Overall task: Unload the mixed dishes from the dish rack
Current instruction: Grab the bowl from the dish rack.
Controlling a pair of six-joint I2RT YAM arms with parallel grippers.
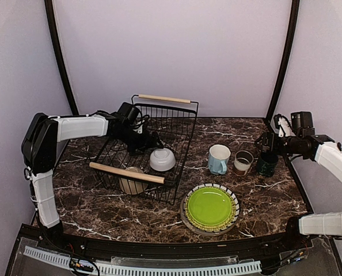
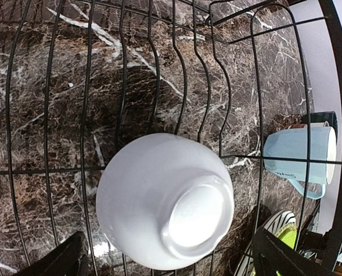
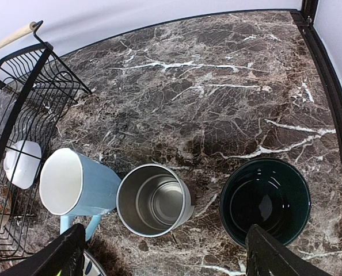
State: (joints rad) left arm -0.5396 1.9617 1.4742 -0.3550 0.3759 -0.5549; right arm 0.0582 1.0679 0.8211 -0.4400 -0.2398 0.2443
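Brown marbled tabletop [image 1: 263, 192] carries a black wire dish rack [image 1: 185, 144] on its left side. The left tool [image 1: 148, 142] hangs inside the rack, fingers spread open and empty, over an upturned white bowl [image 2: 165, 207]. A cream bowl [image 1: 132, 185] lies under the near wooden handle. The right tool [image 1: 268, 146], also open and empty, hovers above the dark green mug [image 3: 265, 198]. This mug stands in a row with the brown-white cup [image 3: 154, 199] and the light blue mug [image 3: 82, 185]. Nearer, a lime-green plate [image 1: 210, 206] rests on a striped plate [image 1: 235, 197].

On the dark, white-veined marble tabletop [image 3: 228, 80] stand a light blue ceramic mug [image 3: 82, 187], just beside it a cup with a grey metallic inside [image 3: 154, 200], and apart to the right a glossy dark green mug [image 3: 265, 201]. At left, a black wire dish rack [image 3: 35, 86] holds a white bowl [image 3: 21, 164].
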